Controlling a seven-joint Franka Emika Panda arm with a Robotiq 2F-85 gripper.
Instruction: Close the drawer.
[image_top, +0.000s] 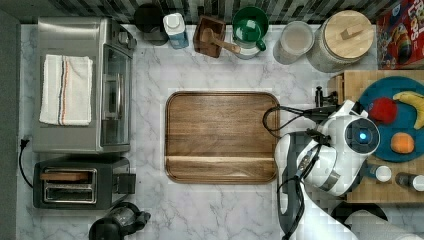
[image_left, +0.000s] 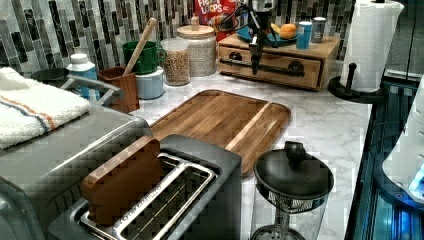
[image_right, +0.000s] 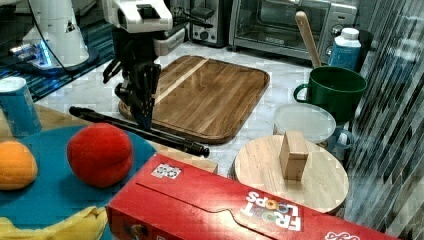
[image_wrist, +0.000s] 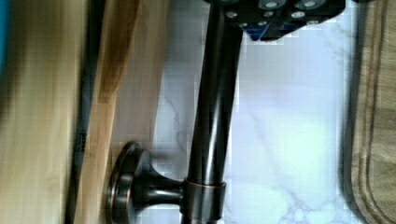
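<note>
The drawer (image_left: 306, 75) is a light-wood front under a slab top, and it looks about flush with its box. A long black bar handle (image_left: 285, 69) runs across it; the same bar handle (image_right: 172, 138) (image_wrist: 212, 116) stands off the wood on a round post. My gripper (image_left: 254, 64) points straight down at the bar, its shut fingers pushing against the outer side. In the right view the gripper (image_right: 145, 117) tapers to a point with its fingers closed together in front of the bar. In the wrist view the fingertips (image_wrist: 280, 14) are beside the bar, on its tray side.
A brown rounded wooden tray (image_top: 220, 135) lies just in front of the drawer. A blue plate (image_top: 380, 145) with fruit sits on the slab top. A paper towel roll (image_left: 370, 40) stands beside it, jars and a green mug (image_right: 335, 90) along the wall.
</note>
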